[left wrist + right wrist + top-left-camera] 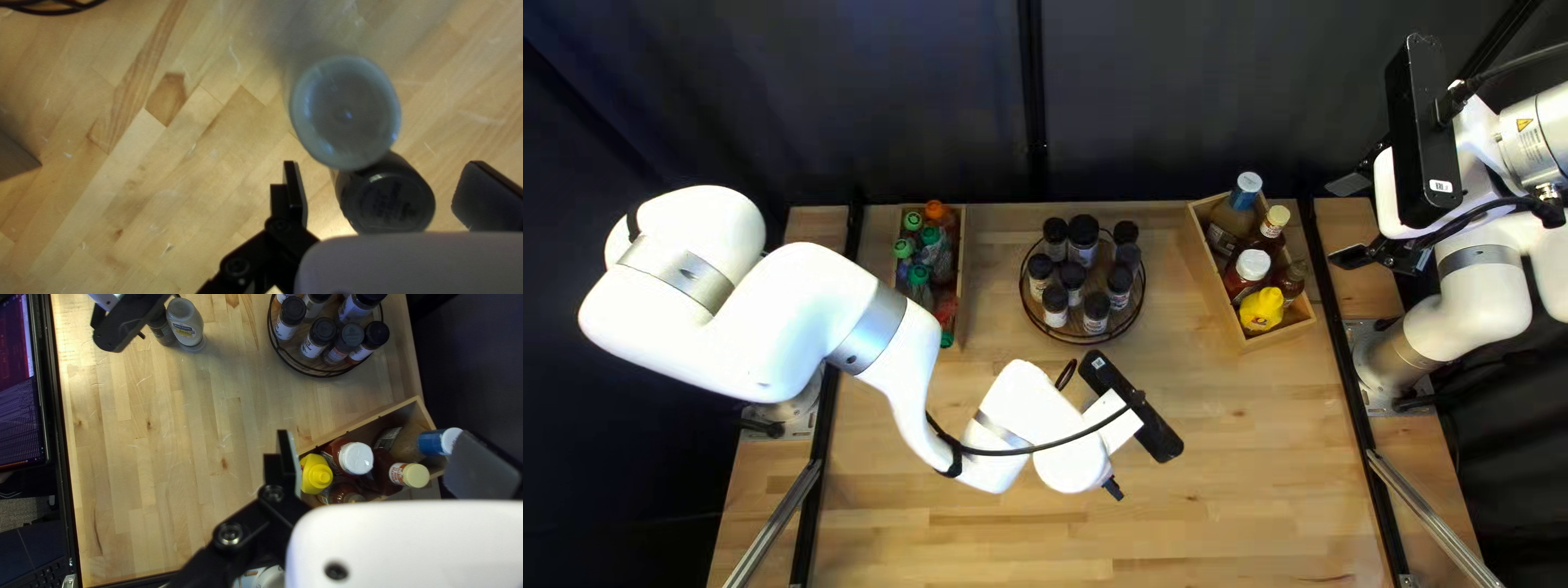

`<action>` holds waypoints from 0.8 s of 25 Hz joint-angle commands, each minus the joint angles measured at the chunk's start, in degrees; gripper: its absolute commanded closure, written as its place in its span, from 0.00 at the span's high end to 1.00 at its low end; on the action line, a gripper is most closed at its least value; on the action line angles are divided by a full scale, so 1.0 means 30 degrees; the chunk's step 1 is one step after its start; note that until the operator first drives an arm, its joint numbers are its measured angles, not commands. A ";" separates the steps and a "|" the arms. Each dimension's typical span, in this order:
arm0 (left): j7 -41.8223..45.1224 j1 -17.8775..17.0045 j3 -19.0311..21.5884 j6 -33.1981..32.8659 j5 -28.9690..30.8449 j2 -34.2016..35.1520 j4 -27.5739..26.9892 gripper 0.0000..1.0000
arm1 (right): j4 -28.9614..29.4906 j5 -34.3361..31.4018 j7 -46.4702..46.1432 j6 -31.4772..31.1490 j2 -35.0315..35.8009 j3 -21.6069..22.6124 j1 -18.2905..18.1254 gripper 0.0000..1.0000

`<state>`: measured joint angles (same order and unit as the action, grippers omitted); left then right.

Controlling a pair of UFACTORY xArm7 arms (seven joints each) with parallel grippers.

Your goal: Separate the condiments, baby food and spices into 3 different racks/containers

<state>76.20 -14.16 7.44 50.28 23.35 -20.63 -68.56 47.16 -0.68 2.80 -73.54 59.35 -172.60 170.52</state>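
My left gripper hangs over the table's middle. In the left wrist view my left gripper is open; a black-capped jar stands between its fingers with gaps on both sides. A pale translucent bottle is just ahead, beside that jar. The right wrist view shows the jar and the bottle standing close together. My right gripper is raised at the table's right edge; in its wrist view the right gripper is open above the condiment box, touching nothing.
Along the table's back stand a wooden box of small colour-capped containers, a round wire rack with several black-capped spice jars, and the slanted condiment box. A screen is beyond the table edge.
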 commanded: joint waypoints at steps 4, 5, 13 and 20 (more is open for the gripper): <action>0.0668 -0.1129 0.0257 0.2081 0.0766 0.0123 -0.1003 0.00 | 0.0000 0.0000 0.0000 0.0000 0.0000 0.0000 0.0000 1.00; 0.0610 -0.1186 0.0310 0.2245 0.0746 0.0201 -0.1063 0.00 | 0.0000 0.0000 0.0000 0.0000 0.0000 0.0000 0.0000 1.00; -0.2578 -0.0781 0.0759 0.4753 -0.1241 0.3295 -0.0914 0.00 | 0.0000 0.0000 0.0000 0.0000 0.0000 0.0000 0.0000 1.00; -0.7230 0.0468 -0.0296 0.8662 -0.2261 0.5995 -0.2443 0.00 | 0.0000 0.0000 0.0000 0.0000 0.0000 0.0000 0.0000 1.00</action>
<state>59.21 -14.24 7.98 72.30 17.08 -5.74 -73.81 47.16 -0.68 2.80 -73.54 59.35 -172.60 170.52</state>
